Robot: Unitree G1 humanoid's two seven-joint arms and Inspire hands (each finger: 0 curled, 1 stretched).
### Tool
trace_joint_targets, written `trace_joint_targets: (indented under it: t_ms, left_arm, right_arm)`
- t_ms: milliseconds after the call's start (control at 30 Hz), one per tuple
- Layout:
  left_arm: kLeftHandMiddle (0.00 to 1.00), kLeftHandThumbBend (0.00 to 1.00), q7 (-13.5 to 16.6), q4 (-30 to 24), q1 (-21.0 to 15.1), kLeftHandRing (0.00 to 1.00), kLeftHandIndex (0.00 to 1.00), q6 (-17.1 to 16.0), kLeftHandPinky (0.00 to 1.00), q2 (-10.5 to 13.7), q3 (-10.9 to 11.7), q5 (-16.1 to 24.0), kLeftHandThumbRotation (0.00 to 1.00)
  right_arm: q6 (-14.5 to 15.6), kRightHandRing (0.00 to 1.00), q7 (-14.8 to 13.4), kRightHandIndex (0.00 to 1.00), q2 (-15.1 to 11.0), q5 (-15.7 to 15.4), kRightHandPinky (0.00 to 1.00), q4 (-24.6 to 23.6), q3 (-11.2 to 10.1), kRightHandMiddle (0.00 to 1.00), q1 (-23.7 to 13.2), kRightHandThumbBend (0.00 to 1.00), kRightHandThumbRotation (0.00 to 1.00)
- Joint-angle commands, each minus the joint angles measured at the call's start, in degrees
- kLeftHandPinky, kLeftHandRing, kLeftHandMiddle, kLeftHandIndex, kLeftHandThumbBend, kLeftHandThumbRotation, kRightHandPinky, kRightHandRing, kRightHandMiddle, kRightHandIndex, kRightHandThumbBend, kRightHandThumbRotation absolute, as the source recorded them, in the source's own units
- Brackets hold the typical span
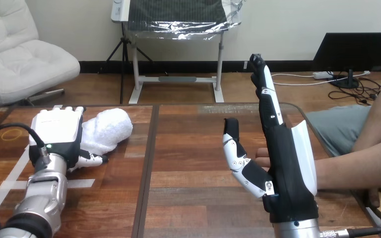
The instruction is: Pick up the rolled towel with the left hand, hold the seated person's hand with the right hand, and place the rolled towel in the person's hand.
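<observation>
From the head view, my left robot hand [57, 131] sits over the left end of the rolled towel [108, 129] at the far left of the bench [188, 148]. Its white back hides the grip, so I cannot tell whether it has closed. My right robot hand [287, 168] stands upright, opened wide and flat, with the person's hand [262, 158] just behind its palm, not clasped. I judge two risks: an end-only grip letting the soft towel sag or unroll on lifting, and the unheld hand drifting before delivery.
</observation>
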Motion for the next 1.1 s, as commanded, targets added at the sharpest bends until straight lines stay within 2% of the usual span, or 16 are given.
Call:
trace_joint_targets:
  t_ms: [0, 233, 767, 1067]
  left_arm:
    - [0.93, 0.85, 0.8, 1.3, -5.8, 0.93, 0.92, 1.6, 0.94, -0.8, -1.2, 0.2, 0.49]
    - [0.93, 0.84, 1.8, 3.1, -6.5, 0.92, 0.91, 2.9, 0.92, -1.6, -2.3, 0.7, 0.5]
    - [0.93, 0.8, 1.1, 5.9, -7.9, 0.93, 0.92, 3.3, 0.92, -2.6, -3.9, 0.4, 0.52]
    - [0.9, 0.79, 1.4, 6.9, -7.8, 0.88, 0.89, 2.9, 0.86, -3.1, -4.0, -0.3, 0.47]
  right_arm:
    - [0.3, 1.0, 0.2, 1.0, 1.5, 0.8, 1.0, -2.4, -1.0, 1.0, -1.9, 0.0, 0.0]
    - [0.1, 1.0, 0.5, 1.0, 1.3, 0.9, 1.0, -2.6, -1.2, 1.0, -1.7, 0.0, 0.0]
    - [0.5, 1.0, 1.3, 1.0, 1.0, 1.1, 1.0, -3.2, -1.5, 1.0, -1.4, 0.0, 0.0]
    - [0.4, 1.0, 1.5, 1.0, 0.9, 1.0, 1.0, -3.3, -1.8, 1.0, -1.5, 0.0, 0.0]
